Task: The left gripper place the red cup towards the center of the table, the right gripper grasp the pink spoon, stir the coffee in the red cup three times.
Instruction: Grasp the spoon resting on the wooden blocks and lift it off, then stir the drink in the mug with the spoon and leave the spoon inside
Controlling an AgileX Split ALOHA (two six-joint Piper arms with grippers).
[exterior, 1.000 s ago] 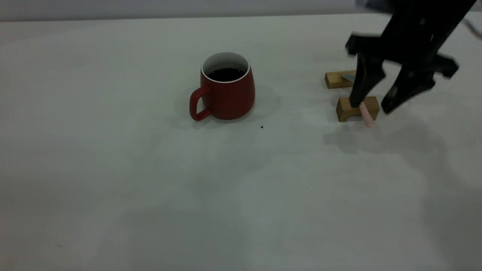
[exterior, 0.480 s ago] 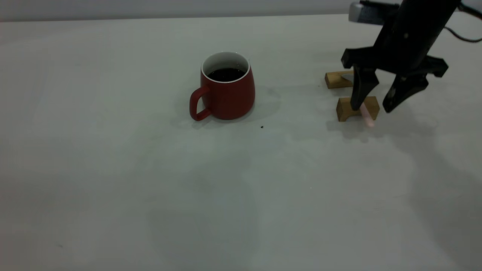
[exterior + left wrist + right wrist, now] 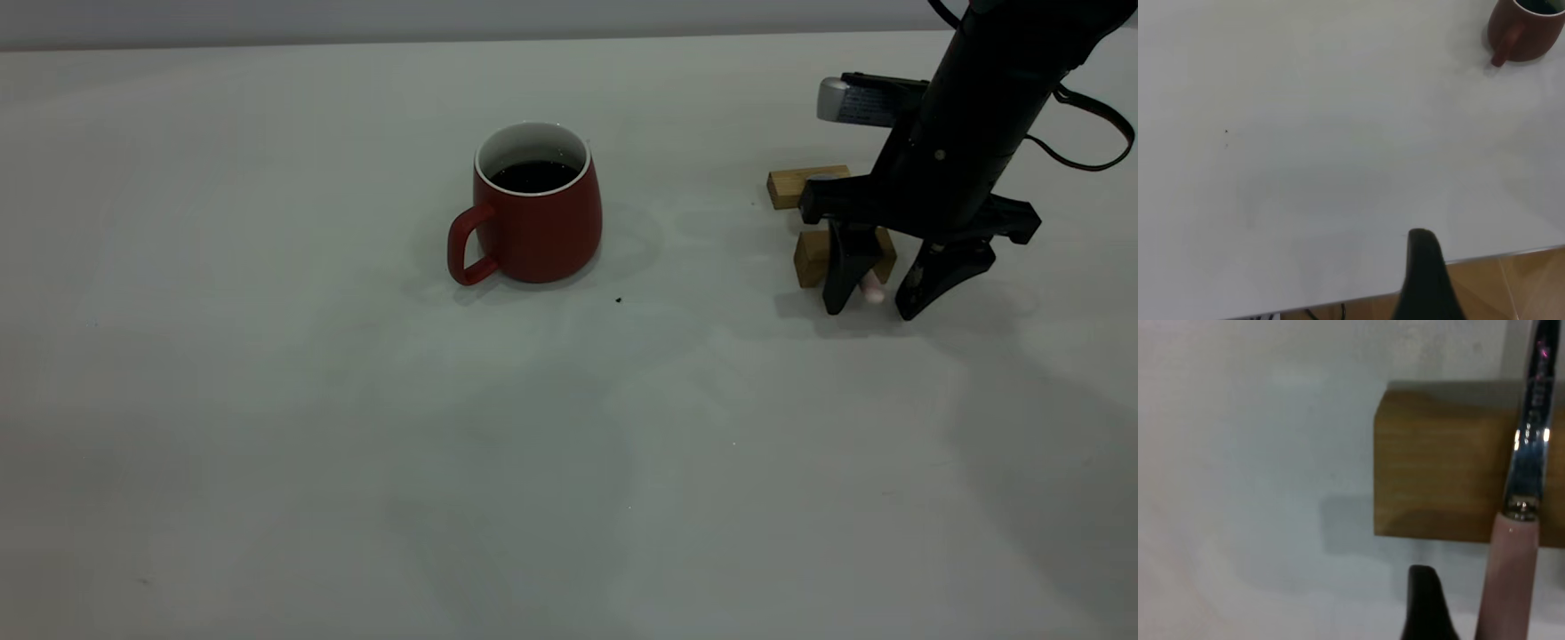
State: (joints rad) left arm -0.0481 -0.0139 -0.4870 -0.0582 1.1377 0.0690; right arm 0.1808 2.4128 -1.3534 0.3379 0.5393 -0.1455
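The red cup [image 3: 533,222] stands near the middle of the table [image 3: 356,444], its handle to the front left and dark coffee [image 3: 533,175] inside; the left wrist view catches it far off as the red cup [image 3: 1528,37]. The pink spoon [image 3: 872,288] rests across two tan wooden blocks, and its handle end and part of its bowl show past the arm. My right gripper [image 3: 871,308] is open, low over the table, one finger on either side of that handle end. In the right wrist view the pink spoon [image 3: 1508,580] lies beside one dark finger [image 3: 1425,607]. My left gripper [image 3: 1485,273] hangs open at the table's edge, far from the cup.
Two wooden blocks [image 3: 805,185] [image 3: 811,258] sit just behind the right gripper. A tiny dark speck [image 3: 618,300] lies in front of the cup. The table's edge [image 3: 1485,257] and wooden floor [image 3: 1525,287] show in the left wrist view.
The right gripper has come down and forward, from above the nearer block to table height around the spoon's pink handle end. The cup has not moved.
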